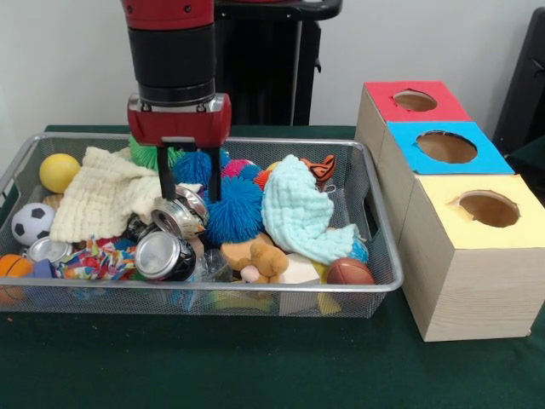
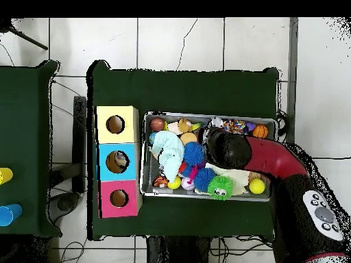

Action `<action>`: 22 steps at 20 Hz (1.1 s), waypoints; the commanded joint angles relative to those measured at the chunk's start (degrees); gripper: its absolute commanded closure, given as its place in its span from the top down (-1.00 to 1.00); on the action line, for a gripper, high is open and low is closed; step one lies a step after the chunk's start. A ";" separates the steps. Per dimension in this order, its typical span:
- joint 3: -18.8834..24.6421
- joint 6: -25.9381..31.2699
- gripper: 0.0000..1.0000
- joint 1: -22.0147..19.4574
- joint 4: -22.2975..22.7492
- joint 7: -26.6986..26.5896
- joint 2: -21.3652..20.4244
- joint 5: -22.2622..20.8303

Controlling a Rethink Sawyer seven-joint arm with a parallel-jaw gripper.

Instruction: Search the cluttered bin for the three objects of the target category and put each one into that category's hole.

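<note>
The wire mesh bin [image 1: 255,288] is full of clutter; it also shows in the overhead view [image 2: 206,115]. My gripper [image 1: 189,181] hangs over the bin's middle left, open and empty, with its fingers [image 1: 165,181] down among the items, just above a crushed silver can [image 1: 179,217]. A piece of clear wrinkly plastic [image 1: 209,266] shows low at the front, between another can [image 1: 162,254] and a tan stuffed toy [image 1: 264,260]. I see no other clear pieces. In the overhead view the arm [image 2: 233,149] hides the gripper.
Three wooden boxes with holes stand beside the bin: red [image 1: 415,100], blue [image 1: 447,146], yellow [image 1: 488,207]. In the bin lie a cream cloth [image 1: 102,200], light-blue cloth [image 1: 298,213], blue spiky ball [image 1: 234,209], yellow ball [image 1: 58,172], soccer ball [image 1: 32,223] and dotted cloth [image 1: 98,260].
</note>
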 commanded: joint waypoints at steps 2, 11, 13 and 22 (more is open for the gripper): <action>4.94 6.86 1.00 -1.18 -6.76 -10.27 6.16 -4.67; 3.60 5.28 1.00 -2.19 -5.64 -8.87 5.78 -5.49; 3.72 5.24 1.00 -2.47 -5.98 -9.22 6.10 -5.65; 4.93 6.81 1.00 -3.35 -7.90 -9.36 6.76 -7.22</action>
